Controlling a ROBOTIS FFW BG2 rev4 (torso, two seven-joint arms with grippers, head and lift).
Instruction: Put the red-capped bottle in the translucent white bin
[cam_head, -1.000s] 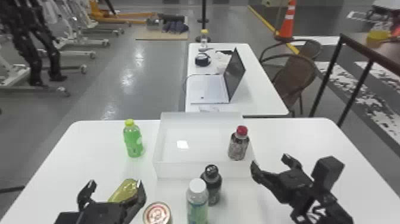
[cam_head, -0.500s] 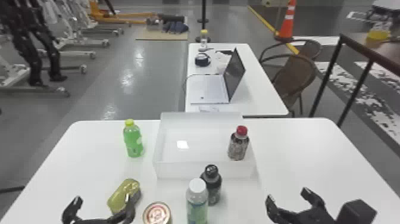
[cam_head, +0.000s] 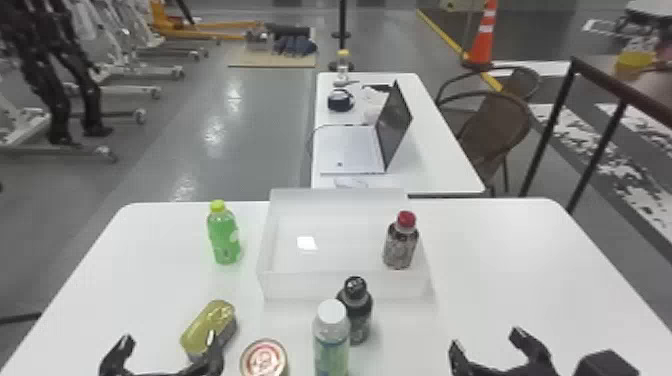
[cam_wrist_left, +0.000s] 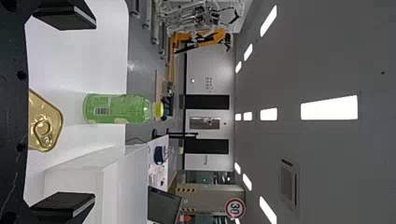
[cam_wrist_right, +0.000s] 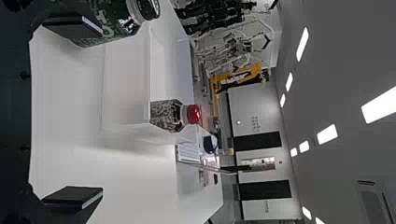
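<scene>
"Position of the red-capped bottle (cam_head: 401, 245)?"

"Upright inside the translucent white bin (cam_head: 345, 285), toward the right side, near the front wall. Recorded at the same spot in both earlier head frames."

"Condition of the right claw (cam_head: 486, 338)?"

"Wide, and empty. Confirmed for the right claw (cam_wrist_right: 102, 112) in the right wrist view. Located over the right part of the bench (cam_head: 500, 250), nearer than the bin. Drawn back toward the robot over the last second, away from the bin's near right corner."

"And the left claw (cam_head: 170, 337)?"

"Likewise wide, with nothing held. Drawn back too, and slightly leftward, exposing more of the gold can (cam_head: 207, 327) than a second ago. One finger still overlapping that can in the head view; contact impossible to tell."

"Other articles on the bench?"

"Noted: a green bottle (cam_head: 225, 240), upright, left of the bin and apart from it; a dark bottle (cam_head: 359, 312), upright before the bin's front wall; a white-capped bottle (cam_head: 331, 340), nearer and just beside the dark one; a round can (cam_head: 264, 360), left of the white-capped bottle."

"Any displacement among these?"

"None detected against the earlier frames."
</scene>
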